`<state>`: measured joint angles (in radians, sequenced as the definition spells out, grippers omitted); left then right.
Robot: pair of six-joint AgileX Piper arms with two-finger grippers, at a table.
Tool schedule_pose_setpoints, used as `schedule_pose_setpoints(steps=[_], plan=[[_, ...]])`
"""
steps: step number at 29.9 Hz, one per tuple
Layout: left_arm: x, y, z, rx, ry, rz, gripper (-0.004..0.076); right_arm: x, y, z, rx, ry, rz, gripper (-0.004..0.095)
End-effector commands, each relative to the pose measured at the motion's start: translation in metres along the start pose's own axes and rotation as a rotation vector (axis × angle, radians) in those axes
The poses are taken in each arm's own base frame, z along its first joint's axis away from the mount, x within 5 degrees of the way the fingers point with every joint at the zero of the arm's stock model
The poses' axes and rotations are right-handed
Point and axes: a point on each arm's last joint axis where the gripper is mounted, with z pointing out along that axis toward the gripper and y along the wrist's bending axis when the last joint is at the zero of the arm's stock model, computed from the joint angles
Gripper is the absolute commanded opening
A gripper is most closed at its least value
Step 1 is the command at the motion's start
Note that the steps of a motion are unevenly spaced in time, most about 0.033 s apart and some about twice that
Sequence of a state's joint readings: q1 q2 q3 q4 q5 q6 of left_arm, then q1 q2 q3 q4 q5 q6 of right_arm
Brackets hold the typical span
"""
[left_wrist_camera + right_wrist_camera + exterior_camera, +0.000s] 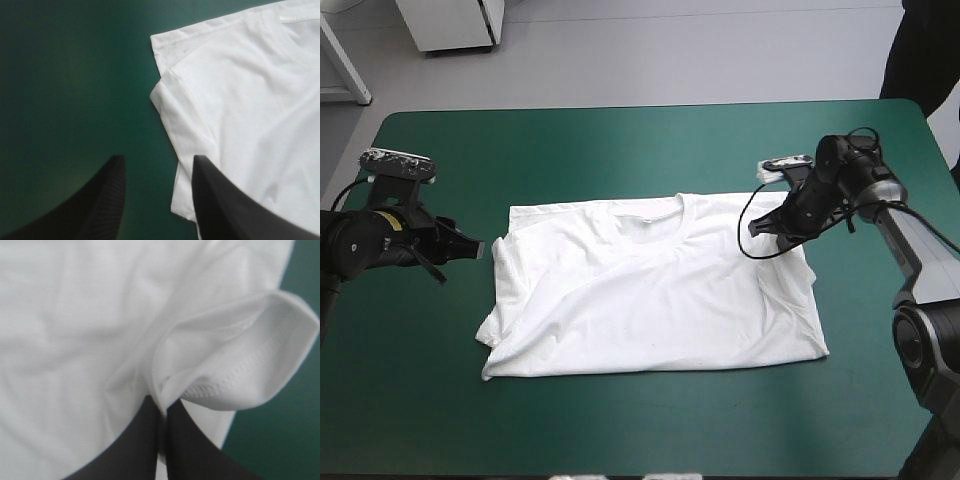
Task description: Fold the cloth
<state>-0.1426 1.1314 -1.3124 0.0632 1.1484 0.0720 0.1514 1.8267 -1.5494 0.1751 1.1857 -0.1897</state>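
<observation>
The white T-shirt (pixel 650 285) lies spread flat at the table's middle, collar toward the far edge. My right gripper (pixel 767 228) is at the shirt's right sleeve and is shut on the T-shirt; in the right wrist view the sleeve hem (pixel 240 375) is pinched and curled up between the meeting black fingers (pixel 190 450). My left gripper (pixel 470 248) hovers over the teal-green cover just left of the shirt's left sleeve. It stands open, one finger (pixel 220 200) over the sleeve's edge (pixel 172 115), the other (pixel 100 200) over bare cover.
Bare teal-green cover (pixel 620 430) surrounds the shirt on all sides, widest at the left and right. The table's far edge (pixel 620 108) runs behind the collar.
</observation>
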Motion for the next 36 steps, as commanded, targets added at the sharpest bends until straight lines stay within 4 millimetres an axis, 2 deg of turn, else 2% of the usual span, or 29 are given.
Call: schedule_pose_setpoints(steps=[1, 5, 11, 14, 17, 21, 25, 27, 29, 33, 36], plan=[[-0.006, 0.002, -0.016, -0.011, -0.085, -0.007, 0.0312, -0.003, 0.027, -0.024, -0.021, -0.081, -0.085, -0.0017], [-0.006, 0.002, -0.016, -0.011, -0.082, -0.007, 0.0312, -0.008, 0.041, -0.009, -0.015, -0.071, -0.133, -0.0017], [-0.004, 0.003, -0.016, -0.021, -0.067, 0.001, 0.0312, -0.013, 0.037, 0.024, -0.015, 0.007, -0.126, -0.0017], [-0.004, 0.003, -0.017, -0.022, -0.068, 0.005, 0.0312, -0.014, 0.036, 0.028, -0.012, 0.021, -0.144, -0.0010], [-0.003, 0.003, -0.020, -0.027, -0.073, 0.009, 0.0312, -0.012, 0.036, 0.027, -0.016, 0.030, -0.175, 0.0069], [0.002, 0.004, -0.023, -0.041, -0.049, 0.014, 0.0312, -0.009, 0.037, 0.021, -0.025, 0.067, -0.176, 0.0267], [0.003, 0.008, -0.023, -0.083, -0.038, 0.027, 0.0312, -0.005, 0.039, -0.005, -0.006, 0.023, -0.185, 0.0447], [0.002, 0.011, -0.022, -0.112, -0.032, 0.025, 0.0312, 0.000, 0.040, -0.024, 0.021, -0.010, -0.197, 0.0497], [0.000, 0.012, -0.015, -0.127, -0.011, 0.016, 0.0312, 0.007, 0.038, -0.045, 0.069, -0.056, -0.193, 0.0504], [-0.001, 0.010, 0.018, -0.111, 0.090, 0.027, 0.0312, 0.023, 0.039, -0.091, 0.146, -0.167, -0.202, 0.0504], [0.000, 0.009, 0.041, -0.102, 0.159, 0.035, 0.0312, 0.034, 0.041, -0.115, 0.178, -0.228, -0.207, 0.0504]])
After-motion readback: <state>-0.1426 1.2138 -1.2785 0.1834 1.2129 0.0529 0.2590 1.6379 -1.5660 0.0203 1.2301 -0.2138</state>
